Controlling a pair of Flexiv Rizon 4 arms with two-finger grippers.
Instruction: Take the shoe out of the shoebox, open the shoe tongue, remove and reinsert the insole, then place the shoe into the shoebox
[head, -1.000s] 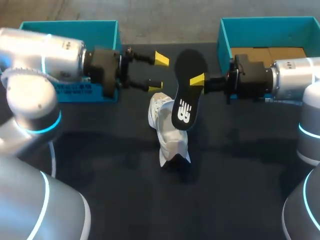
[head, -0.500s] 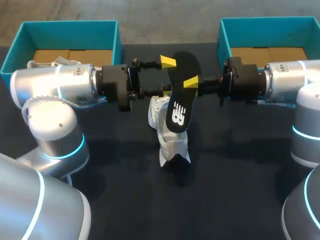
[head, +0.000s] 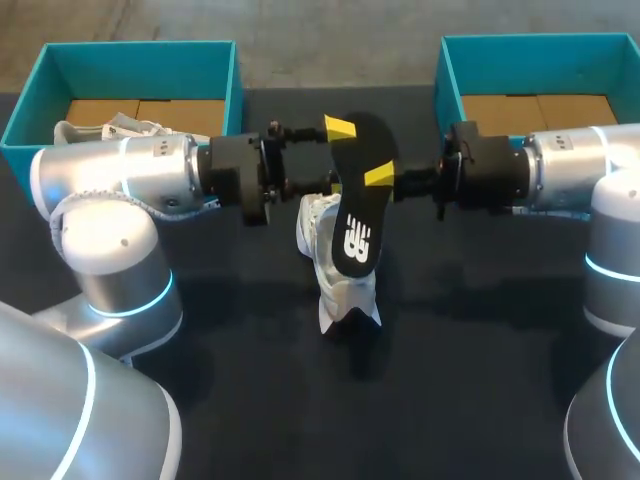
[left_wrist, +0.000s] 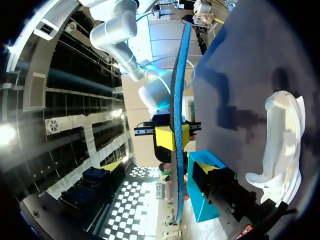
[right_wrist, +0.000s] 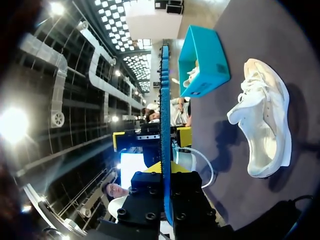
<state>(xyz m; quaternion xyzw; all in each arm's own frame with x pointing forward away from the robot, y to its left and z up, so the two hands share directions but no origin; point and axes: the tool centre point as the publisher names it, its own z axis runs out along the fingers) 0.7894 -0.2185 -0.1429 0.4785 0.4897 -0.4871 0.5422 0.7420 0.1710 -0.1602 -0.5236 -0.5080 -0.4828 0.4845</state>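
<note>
The black insole (head: 360, 190) hangs in the air over the middle of the counter (head: 480, 380), tilted, its printed face turned up towards the head camera. In both wrist views it shows edge-on as a thin blue strip. The right fingers (head: 378, 175) are closed on it from both sides about midway along its length, and they alone carry it. The left fingers (head: 340, 127) stand wide apart, one yellow tip on each side of the insole's upper part. In the right wrist view there is a gap between each of these tips and the strip, so they grip nothing.

The white shoe (head: 335, 270) lies on the dark counter just under the insole's lower end. The head view overlaps the two, but the wrist views show the shoe resting on the counter apart from the insole.

The left shoebox (head: 140, 58), teal with a cardboard floor, sits at the far edge behind the left arm and holds a second white shoe (head: 100, 130). The right shoebox (head: 540, 50), also teal, sits at the far edge behind the right arm, with only its cardboard floor showing.
</note>
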